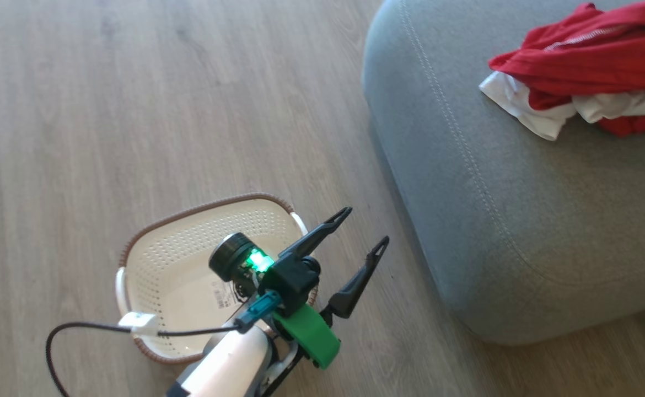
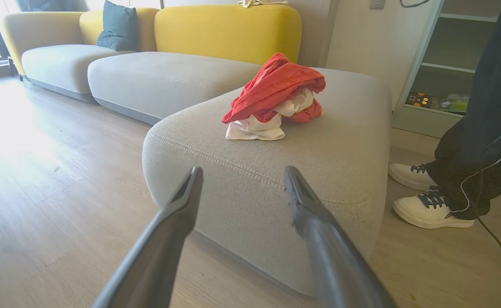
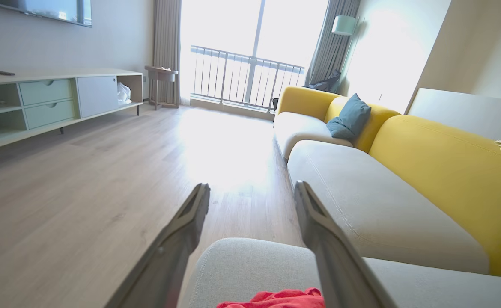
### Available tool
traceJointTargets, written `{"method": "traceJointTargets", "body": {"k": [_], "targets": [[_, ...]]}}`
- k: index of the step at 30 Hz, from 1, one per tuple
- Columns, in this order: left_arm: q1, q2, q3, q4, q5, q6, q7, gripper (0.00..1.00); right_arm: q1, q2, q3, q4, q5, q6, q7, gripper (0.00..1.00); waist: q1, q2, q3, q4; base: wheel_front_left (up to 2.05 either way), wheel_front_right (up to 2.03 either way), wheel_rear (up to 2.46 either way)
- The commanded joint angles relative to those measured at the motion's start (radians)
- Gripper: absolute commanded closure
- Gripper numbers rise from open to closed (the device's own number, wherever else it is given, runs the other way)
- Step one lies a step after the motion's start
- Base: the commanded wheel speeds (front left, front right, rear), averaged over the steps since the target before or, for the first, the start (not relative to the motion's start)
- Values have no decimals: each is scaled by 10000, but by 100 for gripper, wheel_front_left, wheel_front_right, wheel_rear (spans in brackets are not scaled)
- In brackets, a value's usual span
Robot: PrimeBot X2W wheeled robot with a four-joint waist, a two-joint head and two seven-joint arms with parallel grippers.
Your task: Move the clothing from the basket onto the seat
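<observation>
Well, clothing (image 1: 587, 71) sits bunched on the seat (image 1: 521, 220); basket (image 1: 190, 248) looks empty, so task's prob. not done. My left hand (image 1: 365, 225) & right hand (image 3: 250, 186) gape wide, holding nothing. Fabric's soft, light, floppy: I'd pinch 1 top fold.

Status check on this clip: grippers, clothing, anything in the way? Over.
Both open, empty: left gripper by the basket, right gripper over the seat. Clothing heaped on the seat; basket looks empty. Person's shoes beside the seat.

The sticker (image 1: 225, 298) in the basket (image 1: 160, 259) is unreadably blurred.
</observation>
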Motion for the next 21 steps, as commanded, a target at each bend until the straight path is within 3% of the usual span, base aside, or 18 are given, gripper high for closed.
{"method": "traceJointTargets", "body": {"k": [1,5,9,21], "targets": [[-110,-91,377,-391,-26,49,-51,0,245,-215,-61,-211,74,-4,-105,0,1,-1,-180,207,0,0,0],[17,-92,872,-443,97,227,-51,0,799,431,-293,-758,597,-4,-673,0,1,-1,-342,622,0,0,0],[151,-92,1414,-496,203,439,-51,0,1445,1001,-382,-1220,165,-4,-823,0,1,-1,-524,1151,0,0,0],[649,-92,2873,-1045,79,1689,-51,0,4343,3750,-2722,-2522,-2275,-4,-839,0,1,-1,-683,2798,0,0,0]]}}
